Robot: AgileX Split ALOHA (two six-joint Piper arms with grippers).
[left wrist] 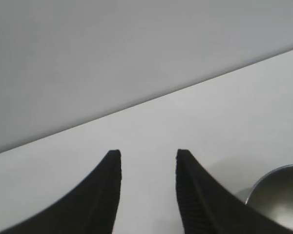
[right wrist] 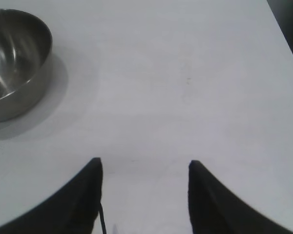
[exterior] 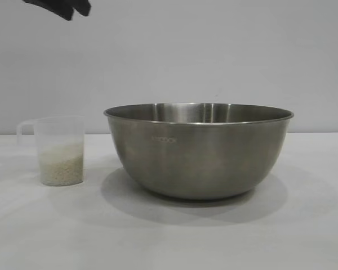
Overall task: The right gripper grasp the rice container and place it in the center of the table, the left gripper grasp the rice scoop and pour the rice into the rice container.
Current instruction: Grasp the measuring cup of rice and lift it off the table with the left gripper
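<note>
The rice container (exterior: pixel 198 152), a large steel bowl, stands upright at the middle of the white table (exterior: pixel 304 225). To its left stands the rice scoop (exterior: pixel 59 149), a clear plastic cup with its handle turned away from the bowl. Rice (exterior: pixel 61 163) fills its lower part. My left gripper (exterior: pixel 76 14) hangs high above the scoop, only its black tips showing. Seen from its wrist, the left gripper (left wrist: pixel 147 153) is open and empty, with the bowl's rim (left wrist: pixel 281 195) beside one finger. My right gripper (right wrist: pixel 144 163) is open over bare table, away from the bowl (right wrist: pixel 14 63).
A plain grey wall (exterior: pixel 214 50) backs the table. In the right wrist view the table's edge (right wrist: pixel 283 29) runs along one side, with dark floor beyond it.
</note>
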